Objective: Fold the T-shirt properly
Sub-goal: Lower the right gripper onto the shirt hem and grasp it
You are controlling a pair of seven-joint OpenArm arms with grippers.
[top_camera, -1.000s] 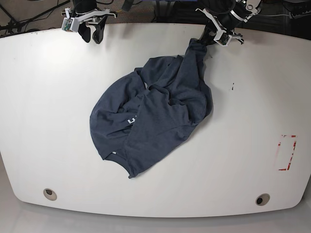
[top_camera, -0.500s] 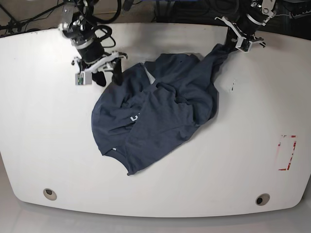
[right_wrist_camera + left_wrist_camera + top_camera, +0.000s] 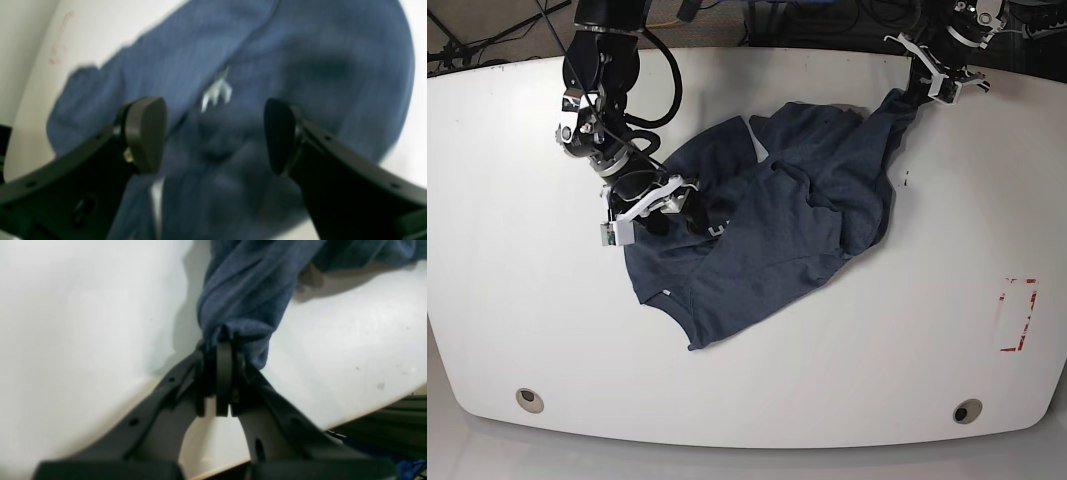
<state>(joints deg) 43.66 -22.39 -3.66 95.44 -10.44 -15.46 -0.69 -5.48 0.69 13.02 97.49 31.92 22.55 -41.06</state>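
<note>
The navy T-shirt (image 3: 777,230) lies crumpled in the middle of the white table (image 3: 527,300). My left gripper (image 3: 924,92) is shut on a bunched end of the shirt at the back right and holds it stretched; in the left wrist view the gripper (image 3: 223,350) has its jaws closed on the cloth (image 3: 243,296). My right gripper (image 3: 665,215) is open and is well above the shirt's left part. In the right wrist view its fingers (image 3: 146,133) stand wide apart above the blue cloth (image 3: 300,66) and its white lettering (image 3: 217,91).
A red mark (image 3: 1017,315) is on the table at the right. Two round holes (image 3: 528,399) (image 3: 967,411) sit near the front edge. The table's back edge (image 3: 377,406) runs close to my left gripper. Cables lie behind the table.
My right arm has come down from the back left to above the shirt's left part. My left gripper has pulled its end of the shirt further right, and the shirt has shifted right.
</note>
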